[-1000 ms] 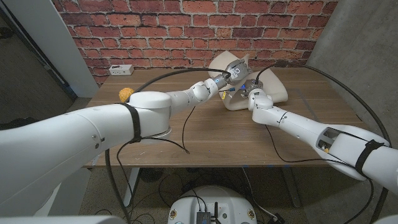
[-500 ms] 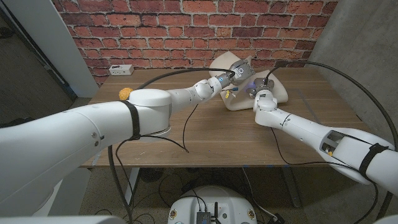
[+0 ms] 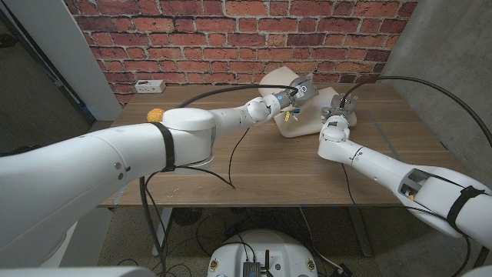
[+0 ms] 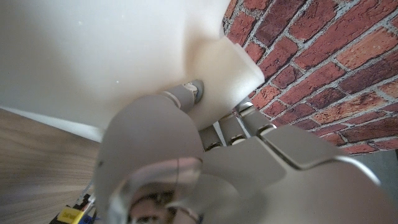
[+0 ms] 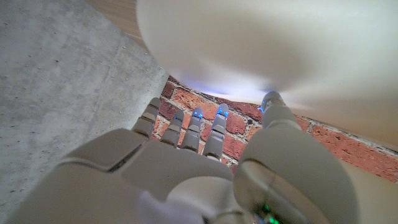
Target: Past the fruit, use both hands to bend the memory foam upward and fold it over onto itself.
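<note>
The cream-white memory foam slab [image 3: 286, 98] lies near the far edge of the wooden table [image 3: 261, 165], partly bent upward. The left hand [image 3: 296, 91] grips its raised part; the right hand [image 3: 338, 115] presses its other side, fingers spread. Next, I judge, the left hand must carry the flap over.

Your left hand [image 4: 205, 168] grips the memory foam [image 4: 118, 56], thumb pressed on its face, fingers [image 4: 233, 127] wrapped behind its edge. Brick wall [image 4: 323, 68] lies just beyond the fingers.
</note>
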